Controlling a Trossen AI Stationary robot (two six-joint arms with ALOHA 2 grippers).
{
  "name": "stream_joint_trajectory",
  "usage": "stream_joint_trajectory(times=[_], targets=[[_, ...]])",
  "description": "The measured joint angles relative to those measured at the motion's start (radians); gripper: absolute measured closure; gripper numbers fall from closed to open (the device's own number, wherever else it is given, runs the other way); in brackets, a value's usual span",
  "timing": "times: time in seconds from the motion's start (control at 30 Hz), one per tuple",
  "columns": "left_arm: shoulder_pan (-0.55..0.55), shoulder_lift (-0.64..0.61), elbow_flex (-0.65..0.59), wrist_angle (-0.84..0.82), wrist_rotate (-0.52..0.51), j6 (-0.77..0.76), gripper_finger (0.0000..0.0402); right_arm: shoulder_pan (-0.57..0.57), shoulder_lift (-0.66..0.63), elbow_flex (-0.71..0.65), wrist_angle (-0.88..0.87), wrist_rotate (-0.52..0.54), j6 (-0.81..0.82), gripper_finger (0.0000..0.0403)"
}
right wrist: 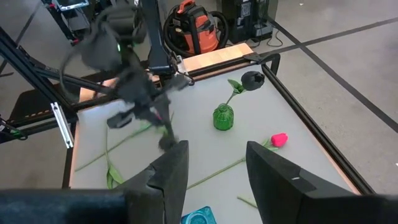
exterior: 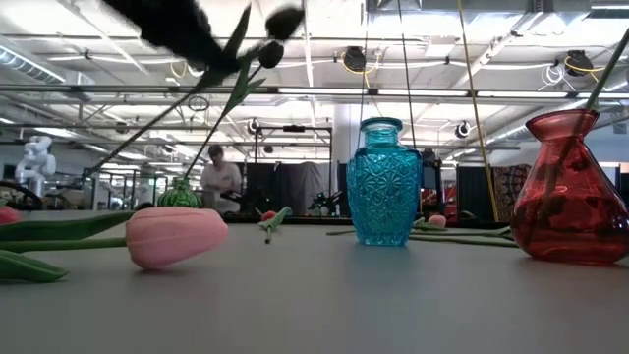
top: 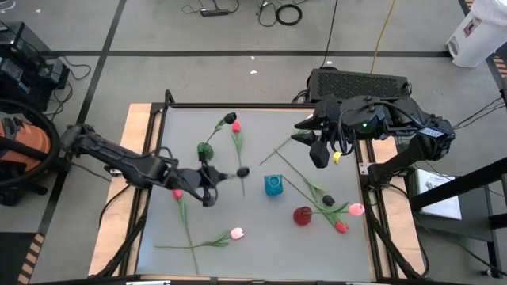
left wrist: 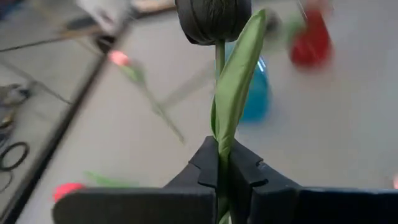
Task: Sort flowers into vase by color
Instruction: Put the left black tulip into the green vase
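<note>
Left gripper (left wrist: 219, 171) clamped on thin green stem of near-black artificial tulip (left wrist: 213, 18), held above table at 9 o'clock of small turquoise glass vase (top: 273, 185), right gripper (right wrist: 214, 165) fingers apart, empty, 1 o'clock.

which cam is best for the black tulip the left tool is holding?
Left wrist view: black tulip fills the picture, stem pinched in the left tool. High view shows only a small dark head; low view, a blurred head; right wrist view, motion blur.
</note>
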Motion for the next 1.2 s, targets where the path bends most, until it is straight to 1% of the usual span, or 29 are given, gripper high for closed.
stream_joint_trajectory(times=[0.17,0.4,0.47,0.7,0.87,0.97,1.03,1.13,1.2], targets=[[0.000,-0.100,0.002,0.078,-0.133,-0.062,0.0391,0.000,0.000,0.000,0.000,0.000,0.000,0.0250],[0.000,-0.252,0.002,0.097,-0.270,-0.050,0.0391,0.000,0.000,0.000,0.000,0.000,0.000,0.0250],[0.000,-0.300,0.002,0.099,-0.327,-0.024,0.0391,0.000,0.000,0.000,-0.001,0.000,0.000,0.0250],[0.000,-0.450,0.002,0.172,-0.545,0.152,0.0390,0.000,0.007,0.000,-0.001,0.000,0.000,0.0250],[0.006,-0.518,0.002,0.185,-0.690,0.178,0.0390,0.000,0.019,0.000,-0.002,0.000,-0.003,0.0250],[0.031,-0.545,0.002,0.164,-0.742,0.178,0.0390,0.000,0.029,0.000,-0.002,0.000,-0.005,0.0250],[0.056,-0.557,-0.003,0.142,-0.751,0.177,0.0390,0.000,0.030,0.000,0.000,0.000,-0.010,0.0250],[0.096,-0.578,-0.010,0.052,-0.754,0.157,0.0390,0.000,0.035,0.000,0.001,0.000,-0.010,0.0250],[0.115,-0.600,-0.010,-0.048,-0.755,0.092,0.0390,0.000,0.038,0.000,0.000,0.000,-0.009,0.0250]])
